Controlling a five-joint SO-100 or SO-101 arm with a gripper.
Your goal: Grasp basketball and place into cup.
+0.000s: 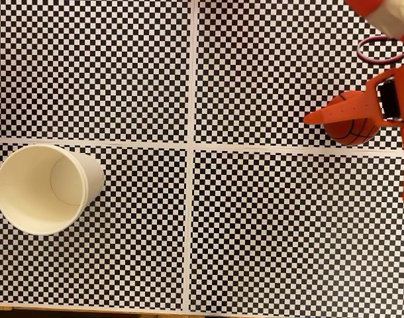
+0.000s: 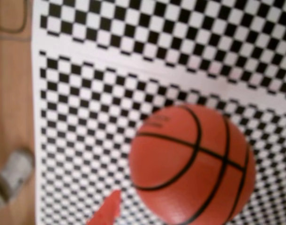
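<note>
1. So the arm is sitting right over the basketball (image 1: 351, 131) in the fixed view. The ball is lying on the checkered mat (image 1: 268, 232), far off to the right of the cup (image 1: 46, 189), with the mat's whole white cross of seams between them.
2. The gripper (image 1: 334, 119) is covering the ball's top, one orange finger pointing back toward the cup. In the wrist view the ball (image 2: 192, 161) is looming big, with one fingertip (image 2: 105, 213) just beside its lower left edge.
3. Honestly can't tell if the pincer is spread or squeezing, since I'm only seeing one finger clearly.
4. I'm guessing the grasp step is underway, not the carry.
5. Next it's needing a firm pinch across the ball's middle, then a lift high enough to be clearing the cup's rim.
</note>
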